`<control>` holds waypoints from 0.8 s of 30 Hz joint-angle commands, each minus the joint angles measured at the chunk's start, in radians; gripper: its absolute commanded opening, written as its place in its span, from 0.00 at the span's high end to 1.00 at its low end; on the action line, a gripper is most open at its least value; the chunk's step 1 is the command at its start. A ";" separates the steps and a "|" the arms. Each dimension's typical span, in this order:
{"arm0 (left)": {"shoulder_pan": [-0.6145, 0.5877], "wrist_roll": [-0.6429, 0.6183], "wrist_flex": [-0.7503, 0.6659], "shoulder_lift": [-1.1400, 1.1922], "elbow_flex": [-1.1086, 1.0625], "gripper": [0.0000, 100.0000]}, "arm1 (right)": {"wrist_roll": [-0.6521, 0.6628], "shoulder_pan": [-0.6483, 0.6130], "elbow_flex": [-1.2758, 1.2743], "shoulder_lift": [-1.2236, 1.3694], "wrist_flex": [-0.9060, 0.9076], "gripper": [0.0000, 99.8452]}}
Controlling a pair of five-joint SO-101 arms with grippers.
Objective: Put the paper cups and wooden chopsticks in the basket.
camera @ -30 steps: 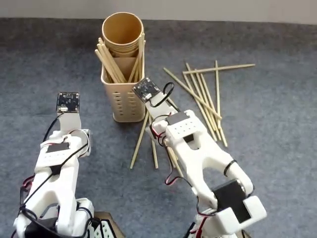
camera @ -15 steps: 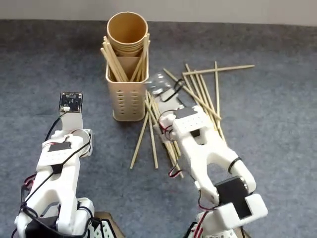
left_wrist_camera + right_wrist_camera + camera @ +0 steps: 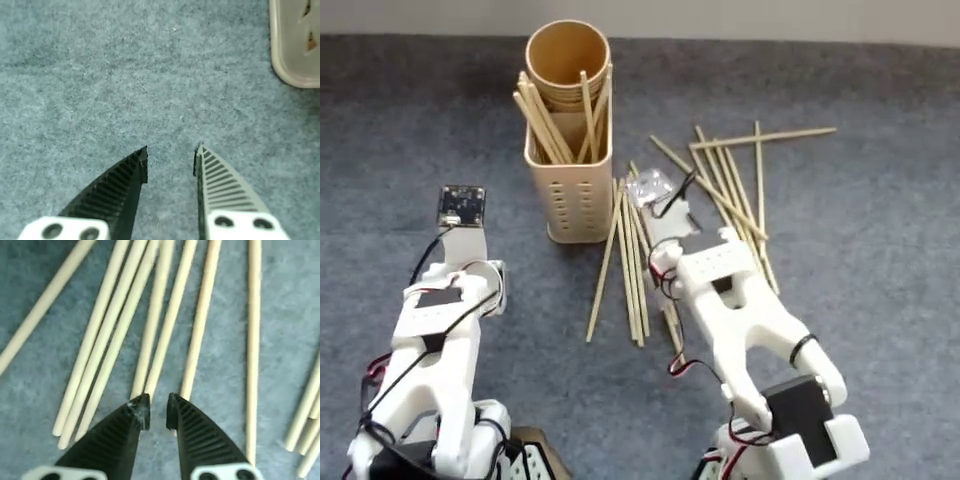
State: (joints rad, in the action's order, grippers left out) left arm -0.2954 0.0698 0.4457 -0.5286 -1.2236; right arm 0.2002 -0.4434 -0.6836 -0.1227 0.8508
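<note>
A tan perforated basket [image 3: 570,195] stands upright on the grey carpet, holding stacked paper cups [image 3: 567,55] and several wooden chopsticks [image 3: 545,125]. A bundle of loose chopsticks [image 3: 630,260] lies just right of the basket, and more chopsticks [image 3: 730,185] are fanned out farther right. My right gripper [image 3: 156,410] hovers low over the bundle's chopsticks [image 3: 165,320], its jaws a narrow gap apart with nothing between them. My left gripper [image 3: 171,152] is open over bare carpet, left of the basket's corner [image 3: 295,45].
The right arm [image 3: 730,300] lies across some loose chopsticks. The left arm [image 3: 440,320] sits at the lower left, well away from the basket. A pale wall edge runs along the far side of the carpet.
My right gripper has drawn back from the basket's rim toward the right and down. A bundle of chopsticks now lies on the carpet beside the basket. The basket rocked right, then back. The left arm stayed put.
</note>
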 commanded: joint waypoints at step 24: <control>0.013 0.006 -0.012 -0.016 0.005 0.82 | 0.106 0.035 0.214 0.320 0.064 0.93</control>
State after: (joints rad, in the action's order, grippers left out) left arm -0.2954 0.0698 0.4457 -0.5286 -1.2236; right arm 0.3092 -0.4603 -0.5209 0.1795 0.8892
